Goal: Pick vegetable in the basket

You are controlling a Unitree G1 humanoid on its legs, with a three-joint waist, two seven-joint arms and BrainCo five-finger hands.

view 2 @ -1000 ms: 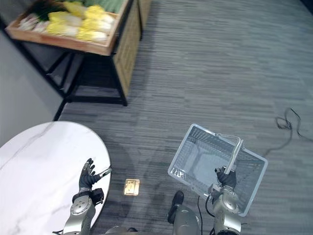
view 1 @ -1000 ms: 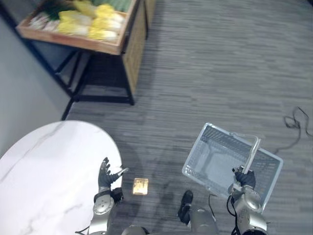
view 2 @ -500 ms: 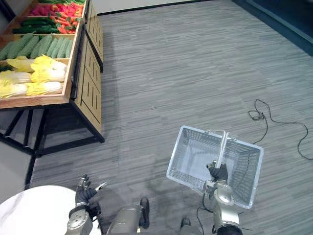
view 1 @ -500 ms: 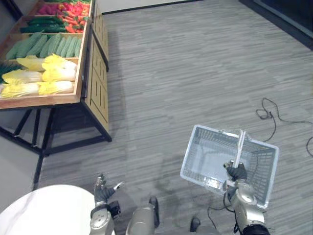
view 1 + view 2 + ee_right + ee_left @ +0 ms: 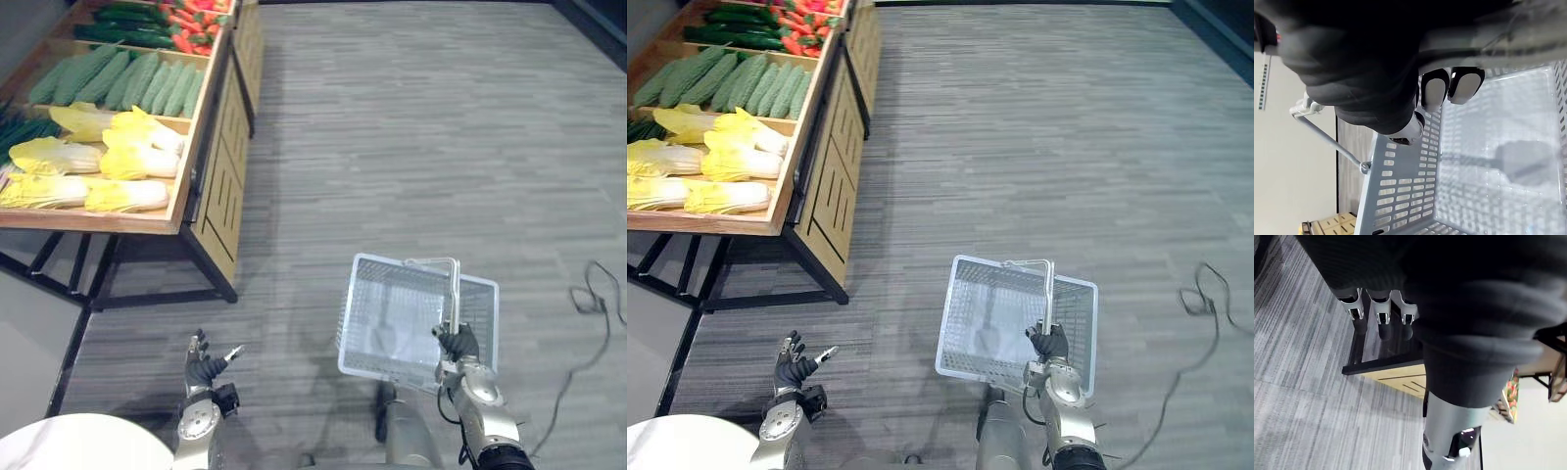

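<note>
The right hand [image 5: 458, 345] clasps the empty basket [image 5: 397, 261] by its handle, the left hand [image 5: 203, 369] hangs spread, so I reckon closing on the vegetable stand [image 5: 217, 196] comes next.

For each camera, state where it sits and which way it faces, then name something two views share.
Left eye view: on the head, facing down at the vegetable stand and basket; left hand open, right hand gripping the handle.
Right eye view: beside it, same scene.
Left wrist view: on the left wrist, along its fingers toward the stand.
Right wrist view: on the right wrist, past curled fingers into the basket.
Shared: the basket.
</note>
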